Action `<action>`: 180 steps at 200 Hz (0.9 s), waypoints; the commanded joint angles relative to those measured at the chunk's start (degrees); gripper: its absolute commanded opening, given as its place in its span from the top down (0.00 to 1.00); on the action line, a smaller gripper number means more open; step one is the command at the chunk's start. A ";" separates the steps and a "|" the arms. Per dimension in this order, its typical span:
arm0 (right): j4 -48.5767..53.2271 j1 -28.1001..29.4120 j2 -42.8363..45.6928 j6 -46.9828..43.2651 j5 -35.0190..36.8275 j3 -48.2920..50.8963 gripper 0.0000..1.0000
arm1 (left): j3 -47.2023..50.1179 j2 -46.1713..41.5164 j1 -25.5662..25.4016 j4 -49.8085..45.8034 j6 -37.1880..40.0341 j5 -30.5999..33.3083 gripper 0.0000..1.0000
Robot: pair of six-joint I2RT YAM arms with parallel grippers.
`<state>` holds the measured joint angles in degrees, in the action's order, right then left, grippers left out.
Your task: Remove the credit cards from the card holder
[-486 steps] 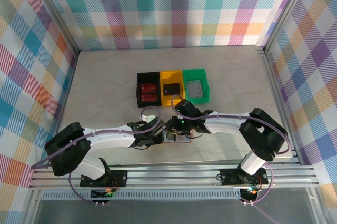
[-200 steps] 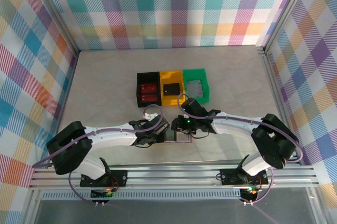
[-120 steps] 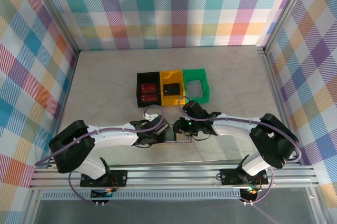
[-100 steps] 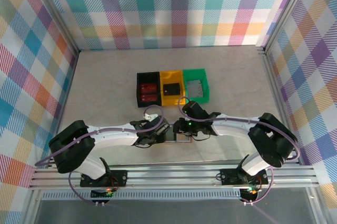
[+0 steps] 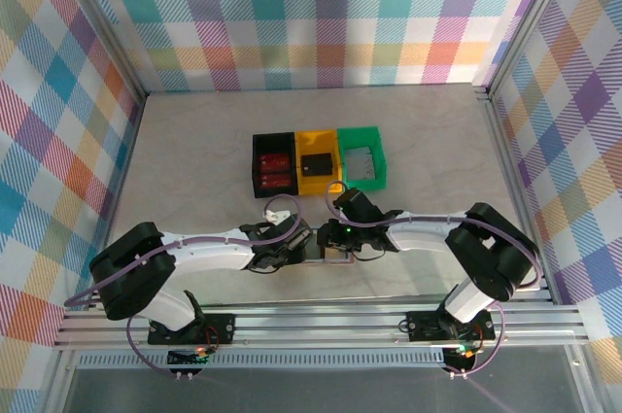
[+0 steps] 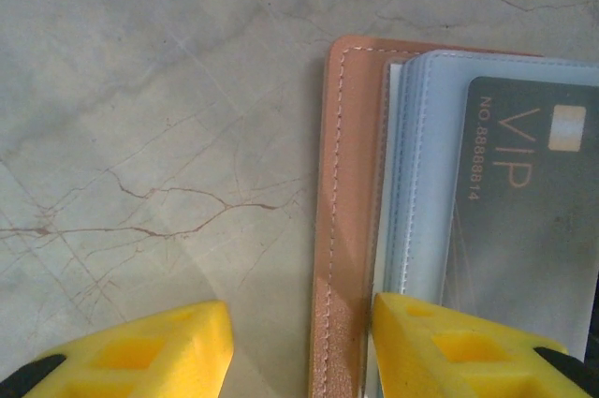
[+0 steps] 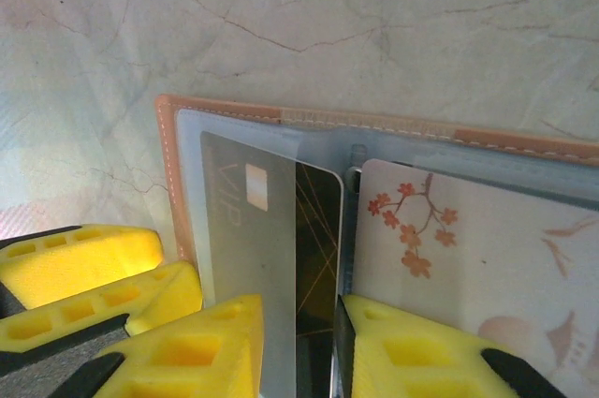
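Over the last couple of seconds the right gripper [image 7: 301, 351] has settled in over the open card holder [image 7: 170, 173] and its jaws have crept narrower. The pull on the grey VIP card [image 7: 248, 229] looks about to begin, with that card still in its pocket. The jaws stand narrowly apart astride the card's dark edge — whether they pinch it I cannot tell. The card holder lies flat at the near middle of the table [image 5: 194, 160], and the part-open left gripper [image 6: 299, 351] has one finger over its left edge.
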<state>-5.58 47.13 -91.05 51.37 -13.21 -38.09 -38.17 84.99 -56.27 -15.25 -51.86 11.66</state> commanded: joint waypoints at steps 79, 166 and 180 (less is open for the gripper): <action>-6.21 -0.38 1.32 -0.67 -0.67 3.85 0.83 | 3.02 5.35 -0.68 6.10 -1.74 -4.69 0.54; -6.37 -0.38 3.73 -0.85 0.29 5.07 0.99 | 2.75 5.96 -0.77 6.37 -1.75 -4.74 0.54; -6.05 -0.38 3.95 -0.93 0.42 5.09 1.00 | 2.69 6.02 -0.77 6.46 -1.76 -4.85 0.55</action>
<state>-11.97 46.83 -88.36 51.35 -13.72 -34.11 -37.67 85.56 -56.49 -14.63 -52.29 12.14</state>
